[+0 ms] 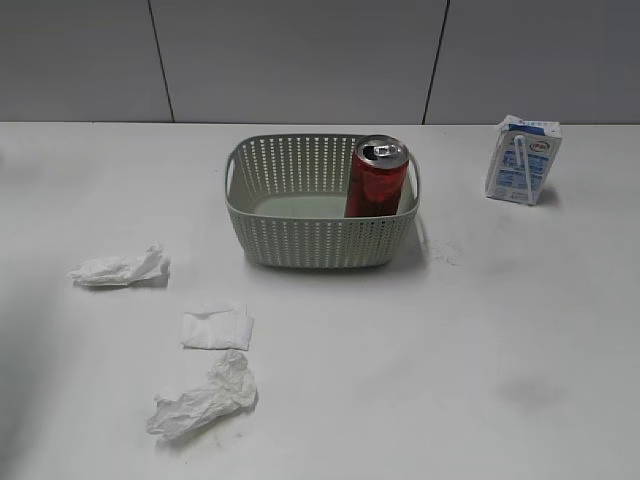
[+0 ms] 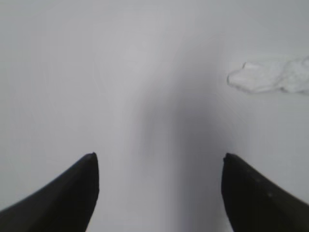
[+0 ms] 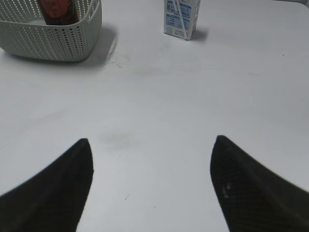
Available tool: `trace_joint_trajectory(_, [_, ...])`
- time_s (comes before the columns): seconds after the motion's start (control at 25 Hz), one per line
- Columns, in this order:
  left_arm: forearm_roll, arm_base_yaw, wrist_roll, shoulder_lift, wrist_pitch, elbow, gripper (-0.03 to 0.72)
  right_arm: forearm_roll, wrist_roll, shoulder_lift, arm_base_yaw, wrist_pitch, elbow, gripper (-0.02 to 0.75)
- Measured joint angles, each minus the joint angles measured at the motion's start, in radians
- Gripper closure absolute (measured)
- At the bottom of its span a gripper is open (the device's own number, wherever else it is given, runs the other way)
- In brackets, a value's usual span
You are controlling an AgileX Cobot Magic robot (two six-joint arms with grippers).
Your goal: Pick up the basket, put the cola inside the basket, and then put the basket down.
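The pale sage-green basket (image 1: 300, 240) stands on the white table near the middle back. The red cola can (image 1: 377, 182) stands upright inside it at its right end. In the right wrist view the basket (image 3: 58, 38) is at the top left with the cola (image 3: 58, 10) partly cut off by the frame edge. My right gripper (image 3: 152, 145) is open and empty over bare table, well short of the basket. My left gripper (image 2: 159, 157) is open and empty over bare table. Neither arm shows in the exterior view.
A blue-and-white drink carton (image 1: 523, 158) stands at the back right and also shows in the right wrist view (image 3: 181, 18). Three crumpled white tissues lie front left: one (image 1: 122, 268), one (image 1: 215, 328), one (image 1: 203, 398). A tissue (image 2: 273, 76) shows in the left wrist view.
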Motion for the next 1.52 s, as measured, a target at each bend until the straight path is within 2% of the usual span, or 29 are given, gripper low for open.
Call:
trace_joint_trajectory(0.24, [0.006, 0.001, 0.004, -0.299, -0.103, 0.279, 0.101, 0.001, 0.0, 0.0, 0.0, 0.0, 0.0, 0.166])
trace_joint_trajectory(0.72, [-0.024, 0.001, 0.005, -0.759, -0.112, 0.632, 0.11, 0.002, 0.0, 0.0, 0.0, 0.0, 0.0, 0.166])
trace_joint_trajectory(0.92, [-0.035, 0.001, 0.005, -0.916, -0.117, 0.689, 0.111, 0.002, 0.0, 0.0, 0.0, 0.0, 0.0, 0.166])
trace_joint_trajectory(1.52, [-0.037, 0.001, 0.005, -1.306, -0.123, 0.689, 0.111, 0.002, 0.0, 0.0, 0.0, -0.001, 0.0, 0.166])
